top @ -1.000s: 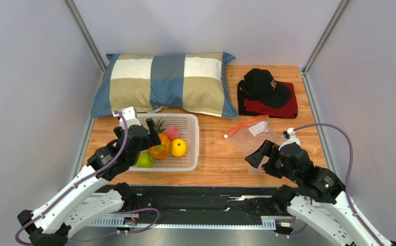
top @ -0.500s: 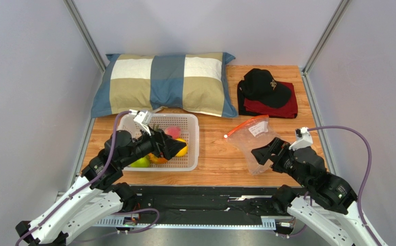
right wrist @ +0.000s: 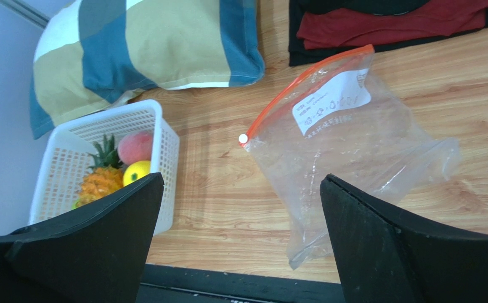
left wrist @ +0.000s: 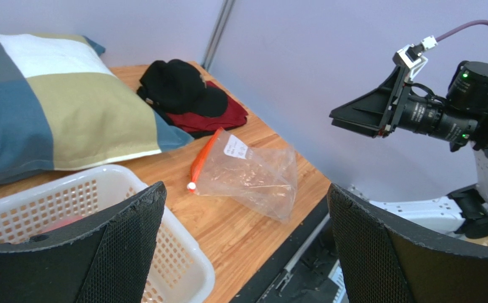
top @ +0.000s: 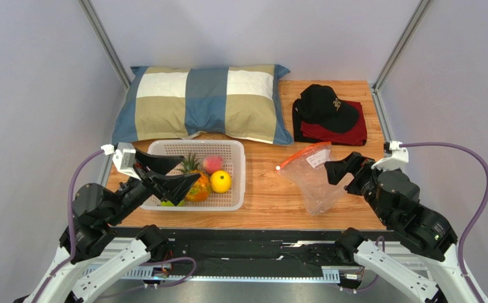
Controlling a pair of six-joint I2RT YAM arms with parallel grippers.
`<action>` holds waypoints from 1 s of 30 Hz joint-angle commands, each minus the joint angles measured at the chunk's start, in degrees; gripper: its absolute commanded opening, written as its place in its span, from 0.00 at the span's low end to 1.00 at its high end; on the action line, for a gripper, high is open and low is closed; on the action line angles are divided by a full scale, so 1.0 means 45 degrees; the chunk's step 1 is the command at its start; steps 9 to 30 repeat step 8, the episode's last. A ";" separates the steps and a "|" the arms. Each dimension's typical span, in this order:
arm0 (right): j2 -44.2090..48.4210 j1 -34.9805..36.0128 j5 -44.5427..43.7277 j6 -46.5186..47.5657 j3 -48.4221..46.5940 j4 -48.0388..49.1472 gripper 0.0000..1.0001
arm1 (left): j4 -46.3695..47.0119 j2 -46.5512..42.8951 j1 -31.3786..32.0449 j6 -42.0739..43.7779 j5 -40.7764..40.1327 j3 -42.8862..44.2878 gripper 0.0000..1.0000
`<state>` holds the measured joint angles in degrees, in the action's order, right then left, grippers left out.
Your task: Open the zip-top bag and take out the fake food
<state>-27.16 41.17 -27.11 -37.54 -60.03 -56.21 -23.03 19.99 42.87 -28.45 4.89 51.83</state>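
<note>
While the zip-top bag (top: 313, 180) lies empty (fake food (top: 220, 182) out, seemingly done), left gripper (left wrist: 245, 196) and right gripper (right wrist: 241, 180) gape empty, ready to park.

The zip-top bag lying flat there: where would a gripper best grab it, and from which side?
Probably the red-orange zip strip of the zip-top bag, near its white slider tab, coming straight down with jaws across it. That edge looks stiffer; the rest is thin film lying flat.
</note>
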 commanded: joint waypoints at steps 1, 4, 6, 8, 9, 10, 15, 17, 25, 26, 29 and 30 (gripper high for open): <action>-0.0254 -0.0008 -0.1006 0.0647 -0.0079 0.0224 1.00 | -0.1113 0.0090 -0.0055 0.0599 -0.0578 0.0063 0.99; -0.0099 0.0012 -0.0889 0.0686 0.0214 0.0556 1.00 | -0.1172 0.0070 -0.0055 0.0618 -0.0617 0.0044 0.99; -0.0059 -0.0008 -0.0811 0.0764 0.0274 0.0770 1.00 | -0.1191 0.0031 -0.0055 0.0657 -0.0675 0.0024 0.99; 0.0019 0.0012 -0.0655 0.0861 0.0254 0.0829 1.00 | -0.1192 -0.0008 -0.0055 0.0677 -0.0714 -0.0015 0.99; 0.0019 0.0012 -0.0655 0.0861 0.0254 0.0829 1.00 | -0.1192 -0.0008 -0.0055 0.0677 -0.0714 -0.0015 0.99; 0.0019 0.0012 -0.0655 0.0861 0.0254 0.0829 1.00 | -0.1192 -0.0008 -0.0055 0.0677 -0.0714 -0.0015 0.99; 0.0019 0.0012 -0.0655 0.0861 0.0254 0.0829 1.00 | -0.1192 -0.0008 -0.0055 0.0677 -0.0714 -0.0015 0.99; 0.0019 0.0012 -0.0655 0.0861 0.0254 0.0829 1.00 | -0.1192 -0.0008 -0.0055 0.0677 -0.0714 -0.0015 0.99; 0.0019 0.0012 -0.0655 0.0861 0.0254 0.0829 1.00 | -0.1192 -0.0008 -0.0055 0.0677 -0.0714 -0.0015 0.99; 0.0019 0.0012 -0.0655 0.0861 0.0254 0.0829 1.00 | -0.1192 -0.0008 -0.0055 0.0677 -0.0714 -0.0015 0.99; 0.0019 0.0012 -0.0655 0.0861 0.0254 0.0829 1.00 | -0.1192 -0.0008 -0.0055 0.0677 -0.0714 -0.0015 0.99; 0.0019 0.0012 -0.0655 0.0861 0.0254 0.0829 1.00 | -0.1192 -0.0008 -0.0055 0.0677 -0.0714 -0.0015 0.99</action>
